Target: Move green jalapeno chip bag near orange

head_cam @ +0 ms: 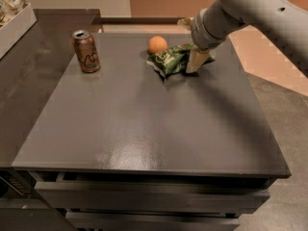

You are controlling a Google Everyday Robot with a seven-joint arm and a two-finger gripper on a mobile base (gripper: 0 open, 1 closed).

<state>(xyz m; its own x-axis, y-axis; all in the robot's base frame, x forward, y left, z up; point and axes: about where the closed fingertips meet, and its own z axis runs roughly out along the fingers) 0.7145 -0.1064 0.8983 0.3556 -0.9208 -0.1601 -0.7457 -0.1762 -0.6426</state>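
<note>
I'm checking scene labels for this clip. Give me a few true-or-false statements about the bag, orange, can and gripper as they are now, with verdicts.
1. The green jalapeno chip bag lies close beside the orange. True.
2. The soda can lies on its side. False: it stands upright.
3. The gripper is at the bag's end farthest from the can. True.
4. The orange sits on top of the bag. False: it rests on the table, just behind the bag.
5. The can stands between the orange and the bag. False: it stands apart, well to the side of both.
</note>
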